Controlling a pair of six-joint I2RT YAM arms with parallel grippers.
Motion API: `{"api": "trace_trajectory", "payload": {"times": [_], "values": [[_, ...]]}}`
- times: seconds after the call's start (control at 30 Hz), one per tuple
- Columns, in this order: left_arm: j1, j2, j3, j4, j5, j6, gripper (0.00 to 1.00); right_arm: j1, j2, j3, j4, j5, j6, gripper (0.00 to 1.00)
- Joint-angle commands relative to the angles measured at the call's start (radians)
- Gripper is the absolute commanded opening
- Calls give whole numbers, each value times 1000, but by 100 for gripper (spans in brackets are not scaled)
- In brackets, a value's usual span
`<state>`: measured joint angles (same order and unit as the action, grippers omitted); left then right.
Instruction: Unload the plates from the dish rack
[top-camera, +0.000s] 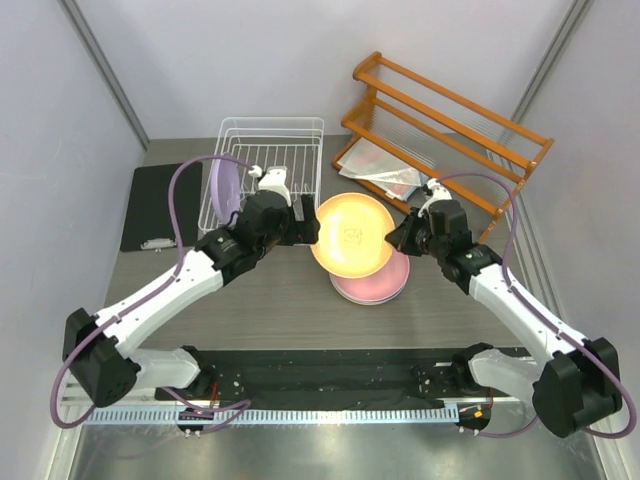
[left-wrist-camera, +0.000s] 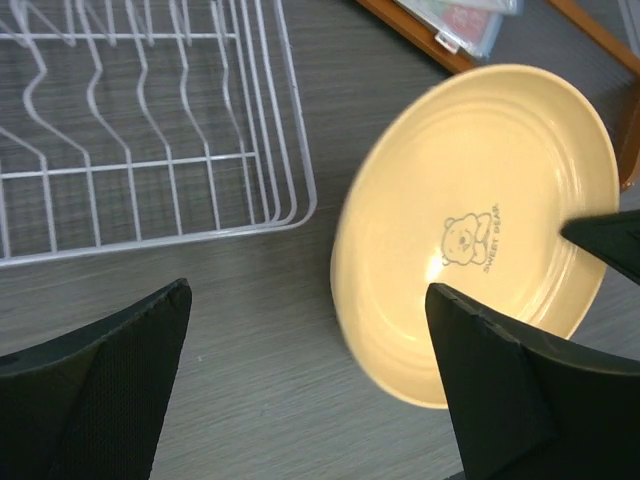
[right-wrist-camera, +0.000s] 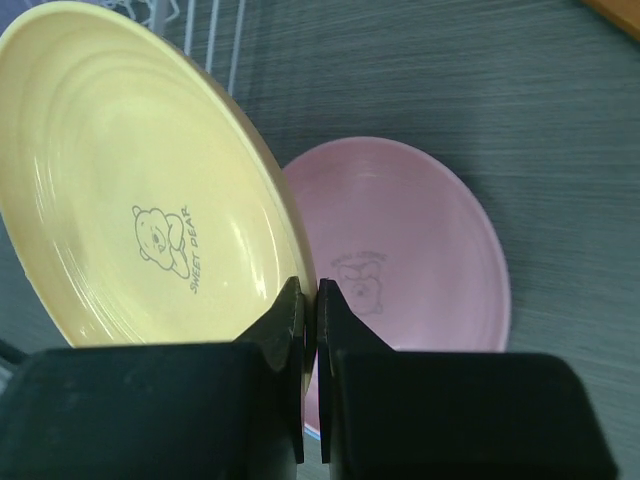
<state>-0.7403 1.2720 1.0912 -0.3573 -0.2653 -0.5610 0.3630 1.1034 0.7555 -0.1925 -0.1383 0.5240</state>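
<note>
Grey wood-grain worktop (top-camera: 270, 310) between pale walls. Item: dish rack (top-camera: 285, 140), white wire, at the back left; one lilac plate (top-camera: 225, 185) stands on edge among its tines at the left side, so unloading is judged unfinished. Item: yellow plate (top-camera: 350, 235), bear mark at centre, clear of the rack and held aloft, tilted, between the two arms. Right claw (right-wrist-camera: 310, 300) is closed on its rim, fingers pinching the thin edge from both faces, the only part slim enough to clamp. Left claw (left-wrist-camera: 308, 290) is wide open at the plate's opposite side, gripping nothing; probably it leaves the load to the right arm, which stands nearer the drop-off spot. Item: pink plate (top-camera: 375, 285), flat on the worktop, partly under the yellow one; the tilt and position suggest the yellow plate is meant to go on top. Whether another plate lies beneath the pink cannot be told. Item: orange wooden shelf rack (top-camera: 450, 120), back right, not involved.
</note>
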Motion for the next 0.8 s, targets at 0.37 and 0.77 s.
{"api": "trace_trajectory", "payload": {"times": [0.37, 0.77], "values": [[177, -192, -72, 4, -283, 187, 99, 1, -90, -74, -240, 272, -15, 1], [426, -39, -76, 138, -98, 185, 100, 1, 38, -51, -168, 189, -50, 28]]}}
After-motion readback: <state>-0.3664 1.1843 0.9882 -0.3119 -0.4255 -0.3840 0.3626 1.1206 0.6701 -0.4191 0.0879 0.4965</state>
